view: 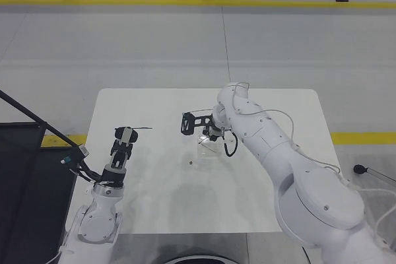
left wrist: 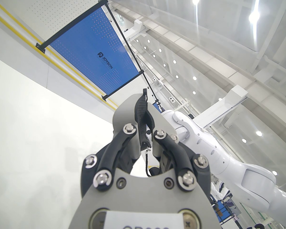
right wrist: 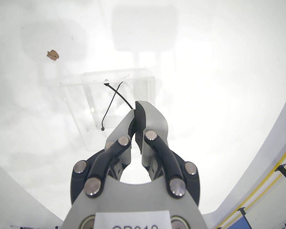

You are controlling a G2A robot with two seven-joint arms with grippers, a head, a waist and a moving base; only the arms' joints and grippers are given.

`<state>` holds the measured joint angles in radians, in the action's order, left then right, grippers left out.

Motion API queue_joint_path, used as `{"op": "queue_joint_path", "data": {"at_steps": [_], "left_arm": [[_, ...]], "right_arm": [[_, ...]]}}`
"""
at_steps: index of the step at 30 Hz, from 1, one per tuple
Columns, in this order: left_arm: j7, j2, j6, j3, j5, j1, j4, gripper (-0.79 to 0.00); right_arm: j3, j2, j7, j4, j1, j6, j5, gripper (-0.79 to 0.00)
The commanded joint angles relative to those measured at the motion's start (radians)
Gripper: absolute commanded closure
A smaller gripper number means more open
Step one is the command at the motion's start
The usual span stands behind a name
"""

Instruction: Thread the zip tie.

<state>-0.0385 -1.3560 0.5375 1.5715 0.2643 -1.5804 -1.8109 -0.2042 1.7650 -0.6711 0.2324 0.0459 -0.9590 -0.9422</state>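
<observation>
**Top view: 2 grippers, 2 black ties, 1 gap to close**

Top view has the left gripper (view: 123,140) shut on a thin black zip tie (view: 144,126). The tie's free length runs sideways over the white counter (view: 284,112) toward the right gripper (view: 187,123), and its tip stops well apart from it. Left wrist view shows that tie pinched between closed pads, with a short end poking past the fingertips. Right wrist view shows the right gripper also closed, nipping a second tie (right wrist: 120,96) that slants away to a small head over a clear block (right wrist: 143,82) on the counter. Another thin black strand (right wrist: 107,113) crosses it; whether it is part of the same tie or a reflection cannot be told. Threading likely turns on lining the left tie's tip up with that head. The right gripper is the nearer to the block.
</observation>
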Motion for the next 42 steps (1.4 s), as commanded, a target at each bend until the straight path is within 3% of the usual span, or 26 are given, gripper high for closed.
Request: {"op": "queue_joint_path", "data": {"at_steps": [1, 31, 36, 42], "left_arm": [[0.000, 0.000, 0.000, 0.000, 0.000, 0.000, 0.000, 0.000], [0.000, 0.000, 0.000, 0.000, 0.000, 0.000, 0.000, 0.000], [0.000, 0.000, 0.000, 0.000, 0.000, 0.000, 0.000, 0.000], [0.000, 0.000, 0.000, 0.000, 0.000, 0.000, 0.000, 0.000]], "right_arm": [[-0.005, -0.005, 0.008, -0.003, 0.000, 0.012, 0.002, 0.000], [-0.116, -0.119, 0.055, 0.048, 0.010, 0.001, 0.091, 0.000], [-0.136, -0.152, 0.074, 0.091, 0.030, -0.026, 0.101, 0.000], [-0.159, -0.186, 0.007, 0.215, 0.065, -0.024, 0.131, 0.000]]}}
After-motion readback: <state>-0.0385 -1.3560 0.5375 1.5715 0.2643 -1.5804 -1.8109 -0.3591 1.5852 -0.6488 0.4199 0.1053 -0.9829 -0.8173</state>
